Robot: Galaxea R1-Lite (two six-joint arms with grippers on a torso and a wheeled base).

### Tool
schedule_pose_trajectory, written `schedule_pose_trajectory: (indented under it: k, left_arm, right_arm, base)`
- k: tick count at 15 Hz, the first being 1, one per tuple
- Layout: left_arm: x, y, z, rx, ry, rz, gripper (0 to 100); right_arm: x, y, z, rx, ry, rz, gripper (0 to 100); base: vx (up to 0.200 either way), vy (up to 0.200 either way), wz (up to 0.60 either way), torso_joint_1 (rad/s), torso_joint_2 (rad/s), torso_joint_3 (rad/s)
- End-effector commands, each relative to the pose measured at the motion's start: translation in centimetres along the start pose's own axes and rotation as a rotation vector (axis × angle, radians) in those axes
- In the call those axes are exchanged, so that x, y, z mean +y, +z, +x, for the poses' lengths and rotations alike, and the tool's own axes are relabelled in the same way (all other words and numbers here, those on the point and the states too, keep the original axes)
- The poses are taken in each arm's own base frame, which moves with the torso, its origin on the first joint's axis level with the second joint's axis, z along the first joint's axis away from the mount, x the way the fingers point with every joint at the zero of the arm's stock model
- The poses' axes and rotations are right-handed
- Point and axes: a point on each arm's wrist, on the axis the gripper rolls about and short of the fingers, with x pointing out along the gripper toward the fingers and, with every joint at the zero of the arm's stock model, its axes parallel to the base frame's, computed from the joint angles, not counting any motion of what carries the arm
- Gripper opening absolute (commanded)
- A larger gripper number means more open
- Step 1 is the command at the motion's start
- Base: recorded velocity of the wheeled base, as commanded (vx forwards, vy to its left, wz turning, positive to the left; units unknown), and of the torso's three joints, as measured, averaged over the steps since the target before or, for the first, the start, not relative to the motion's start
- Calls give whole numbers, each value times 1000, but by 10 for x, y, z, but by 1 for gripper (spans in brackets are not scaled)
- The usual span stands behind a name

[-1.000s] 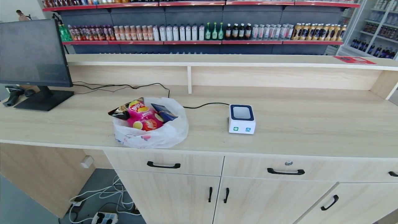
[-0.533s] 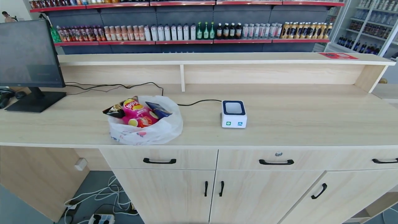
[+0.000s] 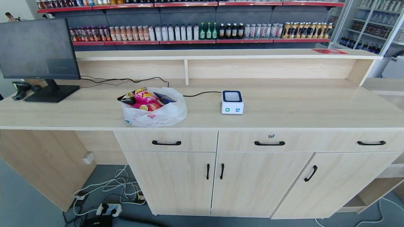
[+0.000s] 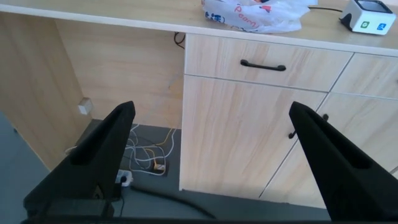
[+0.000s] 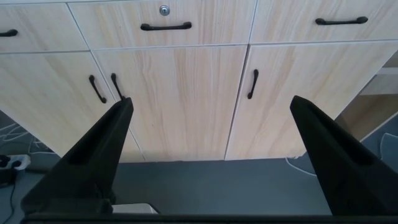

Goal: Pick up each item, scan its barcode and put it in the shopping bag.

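A white plastic shopping bag (image 3: 157, 115) sits on the wooden counter (image 3: 284, 110), with a pink chip bag (image 3: 145, 100) and dark snack packets sticking out of its mouth. The bag (image 4: 255, 14) also appears in the left wrist view. To the bag's right stands a white barcode scanner (image 3: 232, 102) with a dark-rimmed window, its cable running back toward the bag. My left gripper (image 4: 211, 124) is open, low in front of the cabinet below the bag. My right gripper (image 5: 208, 118) is open and faces the cabinet doors beneath the drawers. Neither holds anything.
A dark monitor (image 3: 38, 47) on a stand occupies the counter's left end, with a handheld scanner (image 3: 19, 90) beside it. Drawers and cabinet doors (image 3: 217, 176) front the counter. Cables and a power strip (image 3: 109, 208) lie on the floor at left. Bottle shelves (image 3: 202, 31) stand behind.
The head camera has pulled back from the counter, so the cabinet front and floor now show more. The bag, snacks and scanner have not moved on the counter.
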Motion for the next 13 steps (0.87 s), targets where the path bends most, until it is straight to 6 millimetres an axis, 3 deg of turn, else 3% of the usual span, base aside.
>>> schedule_pose_trajectory:
  k: [1,13]
  left_arm:
    - [0,0,0,0,0,1,100]
    - [0,0,0,0,0,2,100]
  right_arm:
    - [0,0,0,2,0,-1,100]
    - [0,0,0,2,0,-16,100]
  base:
    - [0,0,0,0,0,0]
    - [0,0,0,0,0,0]
